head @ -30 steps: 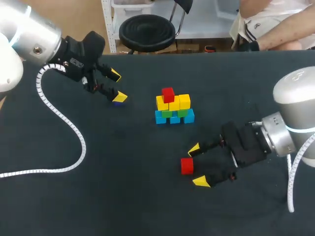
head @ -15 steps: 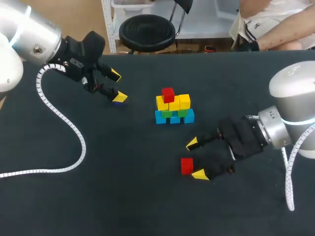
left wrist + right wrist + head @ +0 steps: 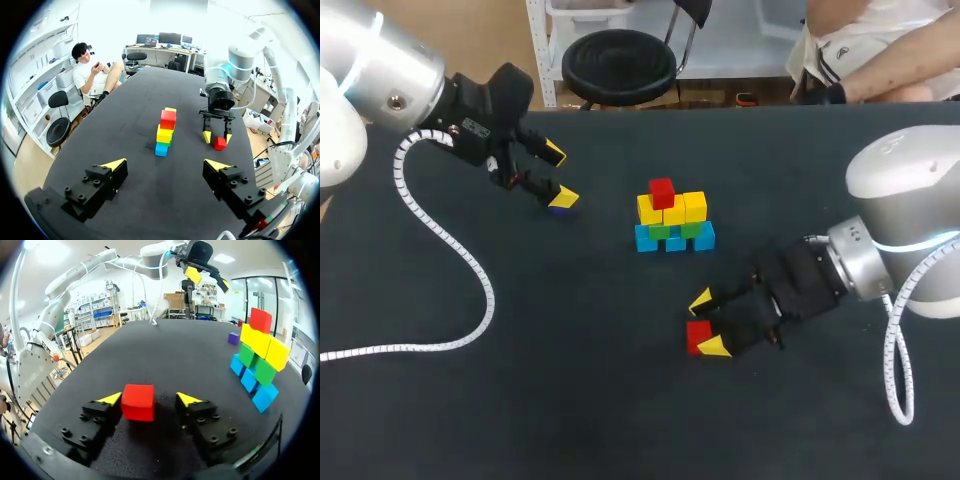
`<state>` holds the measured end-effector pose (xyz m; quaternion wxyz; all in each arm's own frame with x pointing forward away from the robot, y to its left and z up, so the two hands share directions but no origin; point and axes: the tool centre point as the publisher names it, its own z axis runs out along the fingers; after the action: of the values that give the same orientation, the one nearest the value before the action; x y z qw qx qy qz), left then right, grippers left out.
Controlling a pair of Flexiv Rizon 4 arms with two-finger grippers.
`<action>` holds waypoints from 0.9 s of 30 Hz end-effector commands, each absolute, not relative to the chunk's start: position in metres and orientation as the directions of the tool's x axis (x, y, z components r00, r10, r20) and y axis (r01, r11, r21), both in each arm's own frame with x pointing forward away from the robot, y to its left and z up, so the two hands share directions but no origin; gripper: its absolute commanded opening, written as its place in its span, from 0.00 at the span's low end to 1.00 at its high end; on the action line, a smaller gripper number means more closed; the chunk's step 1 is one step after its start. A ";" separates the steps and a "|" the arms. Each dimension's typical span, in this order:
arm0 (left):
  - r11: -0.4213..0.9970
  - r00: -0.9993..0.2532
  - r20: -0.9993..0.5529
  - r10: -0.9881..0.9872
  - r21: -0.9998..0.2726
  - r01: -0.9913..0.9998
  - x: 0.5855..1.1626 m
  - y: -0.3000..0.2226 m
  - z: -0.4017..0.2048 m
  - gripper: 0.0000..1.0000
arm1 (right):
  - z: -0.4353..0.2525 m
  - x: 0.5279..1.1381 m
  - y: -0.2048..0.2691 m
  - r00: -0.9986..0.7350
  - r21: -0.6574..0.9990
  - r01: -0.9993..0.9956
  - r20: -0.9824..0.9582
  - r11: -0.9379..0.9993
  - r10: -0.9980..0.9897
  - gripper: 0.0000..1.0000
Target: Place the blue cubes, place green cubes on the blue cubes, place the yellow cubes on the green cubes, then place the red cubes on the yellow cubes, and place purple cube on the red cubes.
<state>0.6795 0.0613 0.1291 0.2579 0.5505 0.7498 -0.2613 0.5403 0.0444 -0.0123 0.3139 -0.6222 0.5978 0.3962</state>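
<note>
Pincer [image 3: 149,399] on right arm [image 3: 905,230] | low, straddling red cube [image 3: 137,401] | unclosed

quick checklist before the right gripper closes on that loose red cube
1. Loose red cube sits between the right gripper's yellow tips: ok.
2. Right gripper open, with a gap showing at one side of the cube: ok.
3. Cube resting flat on the table, one fingertip against it: ok.
4. Stack upright, with the placed red cube on the yellow cubes and bare yellow top beside it: ok.
5. Left gripper away from the stack, over the purple cube: ok.
6. Fingers low enough on the cube for a firm hold: cannot tell.
</note>
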 end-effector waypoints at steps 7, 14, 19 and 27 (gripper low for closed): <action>0.255 -0.258 -0.677 0.689 -0.107 0.961 0.679 0.062 0.129 1.00 | 0.009 0.542 0.028 0.018 0.029 -0.996 -0.854 -0.081 -0.520 0.00; 0.255 -0.258 -0.677 0.689 -0.107 0.961 0.679 0.062 0.129 1.00 | 0.027 0.549 0.010 0.039 -0.009 -0.998 -0.854 -0.060 -0.518 0.00; 0.255 -0.258 -0.677 0.689 -0.107 0.961 0.679 0.062 0.129 1.00 | 0.046 0.555 -0.001 0.051 -0.028 -0.998 -0.847 -0.051 -0.529 0.00; 0.255 -0.258 -0.677 0.689 -0.107 0.961 0.679 0.062 0.129 1.00 | 0.077 0.566 -0.006 0.110 -0.073 -0.993 -0.835 -0.088 -0.539 0.00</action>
<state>0.6795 0.0612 0.1292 0.2579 0.5505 0.7497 -0.2613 0.5648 -0.0029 0.0643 0.3505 -0.6570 0.5801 0.3301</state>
